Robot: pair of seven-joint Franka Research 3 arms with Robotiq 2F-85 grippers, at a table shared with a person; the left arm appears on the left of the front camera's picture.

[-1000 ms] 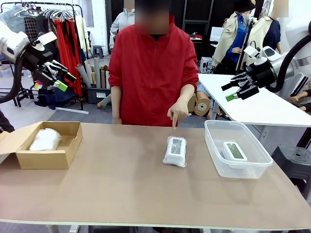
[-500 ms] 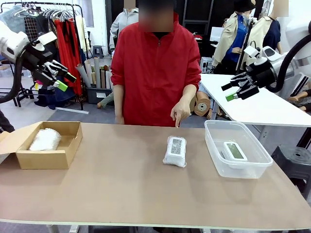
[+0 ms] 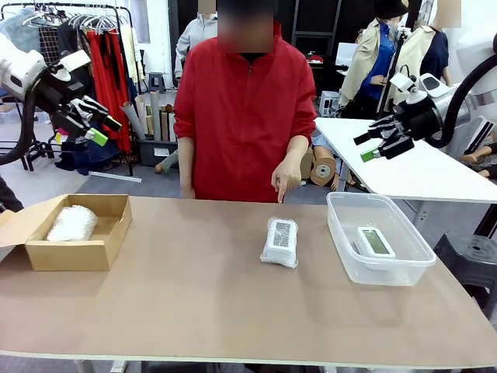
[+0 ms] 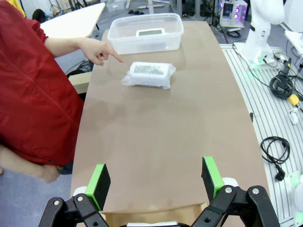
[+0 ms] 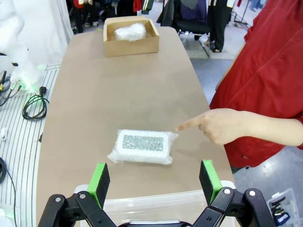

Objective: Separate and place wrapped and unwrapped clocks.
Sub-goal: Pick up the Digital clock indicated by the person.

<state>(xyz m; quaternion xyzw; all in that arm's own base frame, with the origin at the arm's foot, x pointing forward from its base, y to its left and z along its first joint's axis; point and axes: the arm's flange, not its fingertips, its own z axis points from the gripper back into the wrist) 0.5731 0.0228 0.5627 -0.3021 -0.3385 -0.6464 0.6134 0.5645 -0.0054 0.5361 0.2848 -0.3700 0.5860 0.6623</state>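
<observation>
Brown table (image 3: 194, 311), cardboard box (image 3: 110, 247) with one wrapped clock (image 3: 71, 223), clear tub (image 3: 342, 233) with the bare clock (image 3: 375, 242), loose wrapped clock (image 3: 280, 242) mid-table by a pointing hand (image 3: 286, 177): probably light, slippery wrap, pinch across its narrow sides; left claw (image 3: 106, 130) and right claw (image 3: 363, 148) raised, gaping, empty.

Front view: a fixed camera on the robot's side, a little above the table (image 3: 194, 311), looks across it at a person (image 3: 245, 116) standing at the far edge; the whole tabletop shows.

Left wrist view: from high over the table's left end, looking down its length toward the bin (image 4: 124, 45) at the far end, with the left gripper (image 4: 156, 178) at the bottom edge.

Right wrist view: from high over the bin end, facing the opposite way toward the box (image 5: 131, 48), with the right gripper (image 5: 154, 182) at the bottom edge.

All three views share the wrapped clock (image 3: 280, 242) mid-table and the person's pointing hand (image 3: 286, 180).
</observation>
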